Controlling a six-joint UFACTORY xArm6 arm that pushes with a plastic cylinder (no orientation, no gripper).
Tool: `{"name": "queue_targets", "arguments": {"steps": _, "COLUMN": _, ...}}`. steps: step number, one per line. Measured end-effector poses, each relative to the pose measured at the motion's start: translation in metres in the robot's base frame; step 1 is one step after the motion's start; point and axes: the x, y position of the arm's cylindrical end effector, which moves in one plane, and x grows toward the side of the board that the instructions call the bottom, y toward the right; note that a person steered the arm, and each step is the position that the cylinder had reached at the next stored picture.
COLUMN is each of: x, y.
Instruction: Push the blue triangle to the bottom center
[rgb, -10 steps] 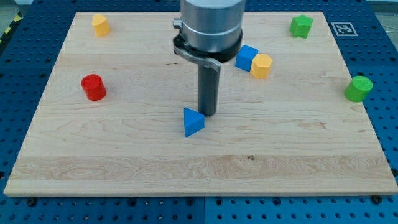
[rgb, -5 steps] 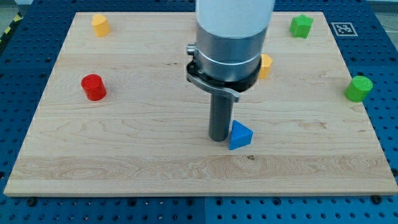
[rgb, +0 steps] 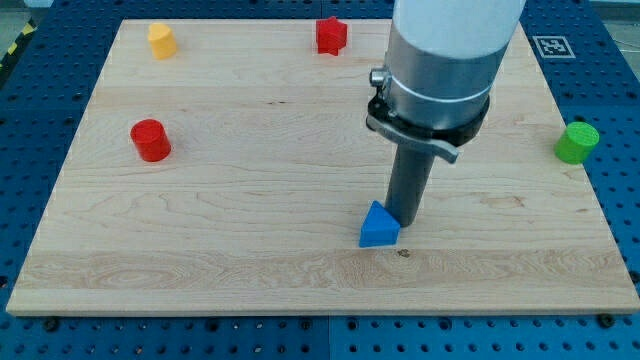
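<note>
The blue triangle (rgb: 379, 226) lies on the wooden board (rgb: 200, 250), a little right of centre and in the lower part of the view. My tip (rgb: 405, 218) stands right against its upper right side, touching it. The rod rises from there into the wide grey arm body, which hides the upper middle-right of the board.
A red cylinder (rgb: 151, 140) stands at the left. A yellow block (rgb: 161, 40) is at the top left. A red block (rgb: 331, 35) is at the top centre. A green cylinder (rgb: 577, 143) stands at the right edge.
My tip has moved from the triangle's left side round to its upper right. The triangle has shifted right and slightly down. The arm now hides the yellow, blue and green blocks at the top right; the red block shows.
</note>
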Motion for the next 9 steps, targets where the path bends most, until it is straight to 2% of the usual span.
{"name": "queue_targets", "arguments": {"steps": 1, "x": 0.001, "y": -0.001}}
{"name": "queue_targets", "arguments": {"steps": 2, "x": -0.020, "y": -0.004}}
{"name": "queue_targets", "arguments": {"steps": 3, "x": -0.017, "y": -0.023}}
{"name": "queue_targets", "arguments": {"steps": 4, "x": 0.005, "y": -0.023}}
{"name": "queue_targets", "arguments": {"steps": 5, "x": 0.004, "y": -0.023}}
{"name": "queue_targets", "arguments": {"steps": 6, "x": -0.040, "y": 0.009}}
{"name": "queue_targets", "arguments": {"steps": 8, "x": -0.157, "y": 0.143}}
{"name": "queue_targets", "arguments": {"steps": 9, "x": -0.208, "y": 0.160}}
